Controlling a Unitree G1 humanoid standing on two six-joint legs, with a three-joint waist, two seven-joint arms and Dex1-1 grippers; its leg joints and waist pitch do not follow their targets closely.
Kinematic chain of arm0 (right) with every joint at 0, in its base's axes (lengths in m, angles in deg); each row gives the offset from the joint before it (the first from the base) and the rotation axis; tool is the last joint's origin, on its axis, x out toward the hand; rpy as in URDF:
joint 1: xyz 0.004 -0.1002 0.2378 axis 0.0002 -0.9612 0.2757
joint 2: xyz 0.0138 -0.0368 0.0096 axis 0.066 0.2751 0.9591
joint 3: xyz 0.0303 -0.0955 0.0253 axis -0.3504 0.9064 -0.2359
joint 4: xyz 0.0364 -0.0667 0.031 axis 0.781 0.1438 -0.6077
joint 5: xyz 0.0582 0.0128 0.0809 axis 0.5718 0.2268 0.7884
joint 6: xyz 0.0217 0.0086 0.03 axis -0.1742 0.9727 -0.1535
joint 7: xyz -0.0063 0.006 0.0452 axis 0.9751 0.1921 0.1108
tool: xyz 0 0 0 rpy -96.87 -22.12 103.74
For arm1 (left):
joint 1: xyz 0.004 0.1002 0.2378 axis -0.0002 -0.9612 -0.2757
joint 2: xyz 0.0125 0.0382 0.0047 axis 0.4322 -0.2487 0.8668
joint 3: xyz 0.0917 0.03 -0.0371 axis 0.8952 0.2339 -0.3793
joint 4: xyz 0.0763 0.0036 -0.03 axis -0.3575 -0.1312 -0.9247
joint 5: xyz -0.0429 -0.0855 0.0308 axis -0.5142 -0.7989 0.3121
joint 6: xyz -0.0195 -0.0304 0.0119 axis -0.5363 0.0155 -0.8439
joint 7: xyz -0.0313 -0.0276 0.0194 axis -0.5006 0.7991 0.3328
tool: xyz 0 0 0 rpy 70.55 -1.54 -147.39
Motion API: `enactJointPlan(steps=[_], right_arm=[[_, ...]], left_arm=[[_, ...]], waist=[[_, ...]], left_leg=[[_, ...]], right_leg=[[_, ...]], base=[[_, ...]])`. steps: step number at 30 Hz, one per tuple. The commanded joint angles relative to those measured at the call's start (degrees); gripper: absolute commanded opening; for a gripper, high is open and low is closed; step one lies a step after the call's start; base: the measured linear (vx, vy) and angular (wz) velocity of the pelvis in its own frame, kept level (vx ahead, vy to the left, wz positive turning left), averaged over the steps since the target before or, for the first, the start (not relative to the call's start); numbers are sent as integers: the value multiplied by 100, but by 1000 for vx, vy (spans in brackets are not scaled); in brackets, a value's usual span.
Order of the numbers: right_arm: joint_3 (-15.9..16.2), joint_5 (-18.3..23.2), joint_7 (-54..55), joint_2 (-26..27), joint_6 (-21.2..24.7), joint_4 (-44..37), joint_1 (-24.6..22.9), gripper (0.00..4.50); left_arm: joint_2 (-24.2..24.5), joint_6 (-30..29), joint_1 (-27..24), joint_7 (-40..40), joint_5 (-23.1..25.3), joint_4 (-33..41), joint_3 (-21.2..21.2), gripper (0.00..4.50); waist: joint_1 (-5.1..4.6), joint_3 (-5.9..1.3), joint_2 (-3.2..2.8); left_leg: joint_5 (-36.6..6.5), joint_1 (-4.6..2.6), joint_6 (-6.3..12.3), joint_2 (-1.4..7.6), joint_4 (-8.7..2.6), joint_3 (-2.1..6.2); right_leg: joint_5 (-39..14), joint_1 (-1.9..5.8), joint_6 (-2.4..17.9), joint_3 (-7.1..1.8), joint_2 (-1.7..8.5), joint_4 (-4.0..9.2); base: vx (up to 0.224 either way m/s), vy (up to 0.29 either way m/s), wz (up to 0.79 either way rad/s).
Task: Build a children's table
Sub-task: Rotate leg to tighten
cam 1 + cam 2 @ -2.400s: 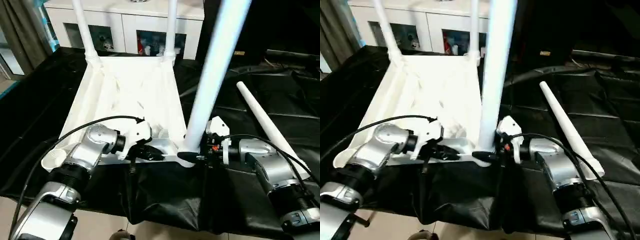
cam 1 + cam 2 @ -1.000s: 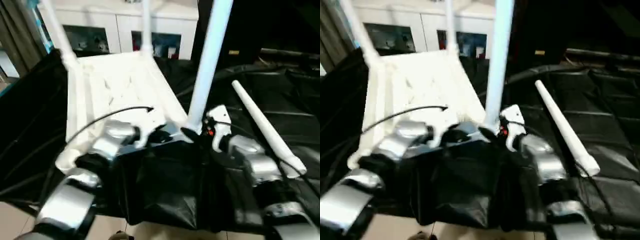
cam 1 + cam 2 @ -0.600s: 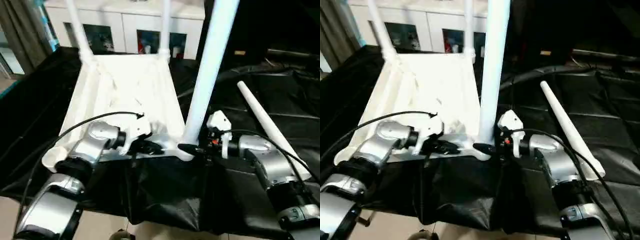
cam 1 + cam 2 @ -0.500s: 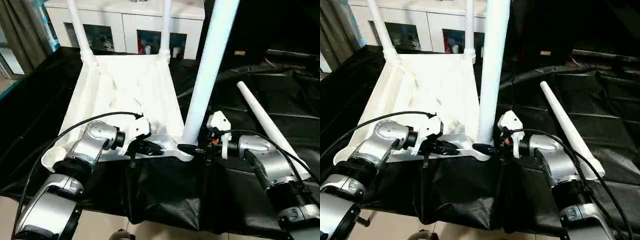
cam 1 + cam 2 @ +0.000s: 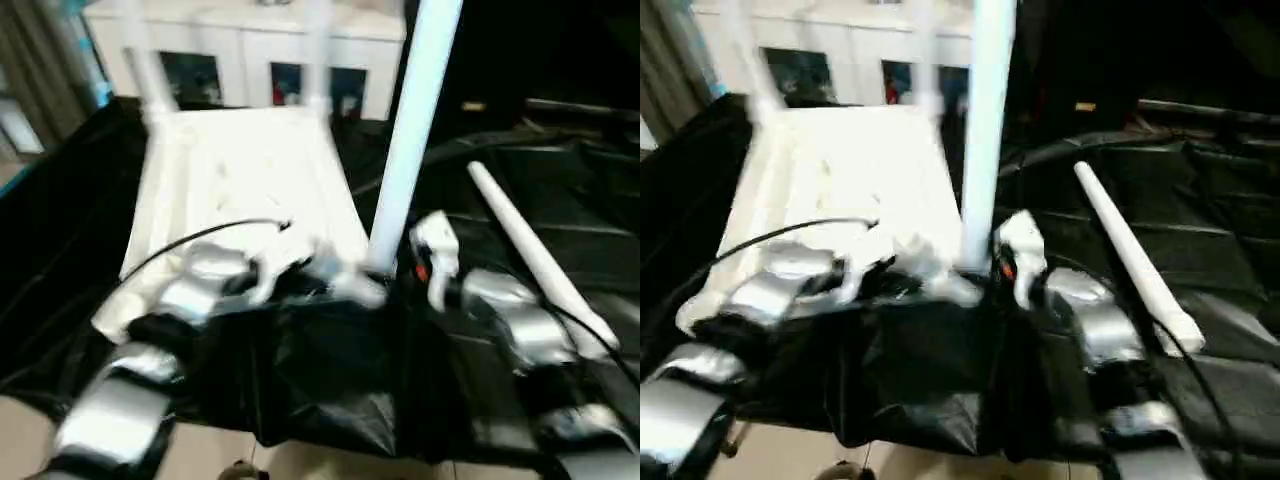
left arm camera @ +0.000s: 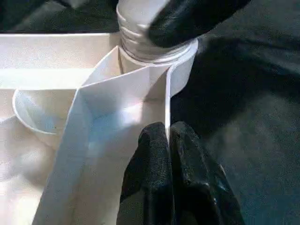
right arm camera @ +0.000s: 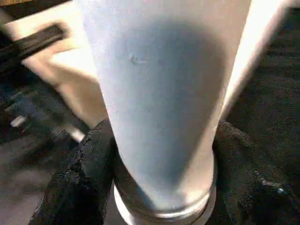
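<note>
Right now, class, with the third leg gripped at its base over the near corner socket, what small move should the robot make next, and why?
Probably keep turning the upright leg down into the corner socket. The right gripper is closed around the leg's base, whose threads show above the socket rim, so it looks not fully seated. The left gripper pinches the tabletop's rib, steadying it. The loose leg can wait.

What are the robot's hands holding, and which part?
The right gripper grips the upright white leg near its bottom end, just above the corner socket. The left gripper pinches a thin rib of the tabletop beside that socket.
</note>
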State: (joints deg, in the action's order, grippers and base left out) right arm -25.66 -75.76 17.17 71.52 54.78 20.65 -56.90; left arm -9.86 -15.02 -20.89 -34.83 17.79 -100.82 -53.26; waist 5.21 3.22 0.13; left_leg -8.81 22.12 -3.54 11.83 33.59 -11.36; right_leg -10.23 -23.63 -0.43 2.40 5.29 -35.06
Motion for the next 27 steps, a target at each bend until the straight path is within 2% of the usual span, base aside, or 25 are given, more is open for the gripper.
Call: enactJointPlan(steps=[1,4,6,7,9,10,11,12,13,15,17,19,21,23,24,25,26,27], right_arm=[[0,-238,775,255,195,365,-49,264],[-188,-387,2037,730,144,633,31,264],[-250,-376,2308,888,164,707,59,264],[-291,-364,2458,1051,145,773,96,264],[-246,-398,2480,1140,68,805,120,264],[-148,-451,2397,1183,-87,793,129,299],[-165,-409,2325,1203,-162,764,131,299],[-186,-372,2284,1215,-204,744,133,320],[-216,-314,2213,1216,-226,711,135,337],[-189,-286,2004,1146,-333,627,135,337],[-120,-289,1809,1035,-363,542,120,366],[-27,-308,1482,860,-399,442,87,366],[183,-334,738,487,-569,226,-6,366],[223,-327,580,412,-611,185,-26,366],[298,-184,-5,157,-607,-41,-111,366],[342,-77,-429,-23,-582,-219,-179,366],[354,-39,-626,-98,-577,-293,-209,366],[366,-16,-748,-150,-558,-340,-228,366]], left_arm=[[-275,-84,349,600,-83,-20,-217,0],[-661,-317,630,1485,26,-320,-274,0],[-804,-354,717,1788,60,-425,-294,0],[-934,-358,782,1946,95,-516,-271,0],[-1003,-312,808,1965,127,-557,-231,0],[-1042,-263,804,1889,128,-557,-204,0],[-1046,-232,795,1838,125,-547,-202,0],[-1047,-214,792,1811,121,-545,-203,0],[-1028,-157,770,1706,113,-520,-188,0],[-968,-30,701,1406,45,-439,-156,0],[-904,-15,648,1238,21,-377,-128,0],[-801,58,560,977,-2,-292,-84,0],[-578,254,357,411,-80,-81,-12,0],[-537,312,312,281,-106,-34,-7,0],[-348,396,120,-249,-236,208,33,0],[-204,343,-5,-585,-304,380,70,0],[-143,312,-55,-733,-327,448,81,0],[-103,325,-88,-842,-350,492,90,0]], waist=[[-22,-392,72],[-42,-408,55],[-39,-415,68],[-20,-420,35],[-14,-423,51],[-12,-423,33],[-16,-418,37],[-16,-419,41],[-16,-411,21],[-20,-413,41],[-24,-412,37],[-28,-416,48],[-12,-417,55],[-16,-427,54],[-13,-428,57],[10,-424,63],[34,-421,54],[28,-420,33]], left_leg=[[-1678,-137,-56,100,-414,73],[-1528,-132,-99,87,-410,71],[-1481,-133,-61,69,-396,62],[-1440,-140,-4,69,-384,56],[-1391,-126,52,64,-385,54],[-1396,-117,76,65,-385,55],[-1415,-119,83,68,-389,57],[-1422,-115,91,67,-389,58],[-1500,-127,90,73,-399,63],[-1569,-121,87,74,-404,66],[-1566,-118,105,77,-406,68],[-1495,-117,123,82,-402,63],[-1376,-96,227,86,-390,61],[-1263,-97,305,84,-372,47],[-1243,-99,314,84,-370,48],[-1237,-88,366,94,-368,54],[-1219,-94,414,117,-365,46],[-1236,-111,420,131,-367,35]], right_leg=[[-1704,230,1066,-162,261,479],[-1494,232,1095,-164,250,455],[-1371,248,1095,-161,238,457],[-1268,247,1111,-169,247,462],[-1150,262,1120,-162,240,460],[-1100,272,1123,-158,243,460],[-1102,273,1125,-155,240,460],[-1104,278,1123,-153,240,459],[-1183,271,1122,-151,238,470],[-1247,278,1105,-148,239,476],[-1202,282,1113,-150,237,472],[-1068,287,1160,-153,239,453],[-838,320,1221,-151,244,429],[-654,313,1291,-156,241,411],[-640,313,1313,-153,245,410],[-633,345,1353,-146,252,398],[-577,341,1394,-146,244,384],[-582,305,1427,-142,226,382]], base=[[0,0,0],[0,0,0],[0,0,0],[0,0,0],[0,0,0],[0,0,0],[0,0,0],[0,0,0],[0,0,0],[0,0,0],[0,0,0],[0,0,0],[0,0,0],[0,0,0],[0,0,0],[0,0,0],[0,0,0],[0,0,0]])
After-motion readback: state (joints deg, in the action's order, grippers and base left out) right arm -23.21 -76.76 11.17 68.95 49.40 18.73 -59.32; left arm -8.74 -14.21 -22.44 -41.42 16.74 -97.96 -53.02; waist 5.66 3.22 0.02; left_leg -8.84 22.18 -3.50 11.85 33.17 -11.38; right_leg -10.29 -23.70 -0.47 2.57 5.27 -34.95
